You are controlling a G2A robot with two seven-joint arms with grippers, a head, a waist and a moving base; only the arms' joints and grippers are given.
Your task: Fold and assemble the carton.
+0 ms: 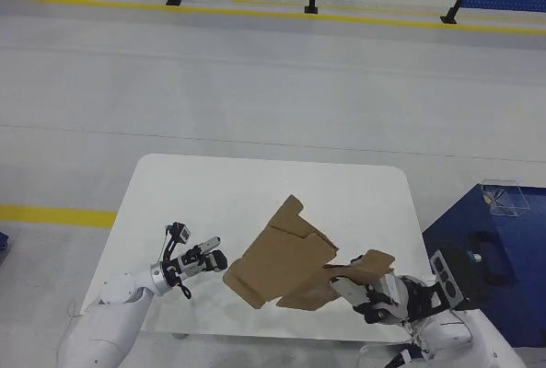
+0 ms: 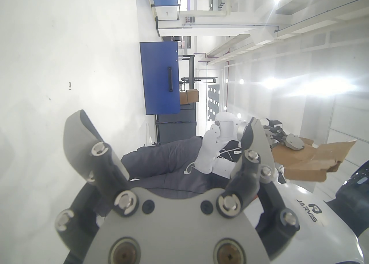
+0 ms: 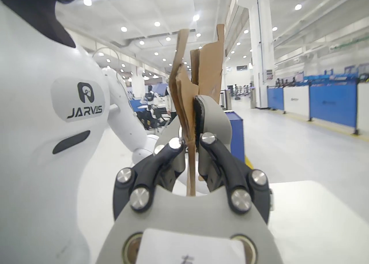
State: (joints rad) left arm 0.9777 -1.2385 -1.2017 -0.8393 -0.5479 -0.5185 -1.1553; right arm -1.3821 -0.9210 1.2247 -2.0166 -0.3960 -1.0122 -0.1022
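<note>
Your white desk [image 1: 208, 193] carries the work, and the carton [image 1: 286, 253] is over its near right part, a flat brown blank held on a slant; you cannot tell whether its far edge rests on the desk. Its panels and flaps lie close together, so judge this as an early step: the blank is picked up and presented, with nothing yet squared up. The right gripper [image 3: 191, 115] has its jaws pressed together on the carton's near right edge, which stands edge-on between them. The left gripper [image 1: 219, 259] waits just beside the carton's near left corner, apart from it, with its jaws spread and empty. The next move probably calls for the left jaws to take that free corner, ideally one layer only, so the two arms can pull the blank open.
</note>
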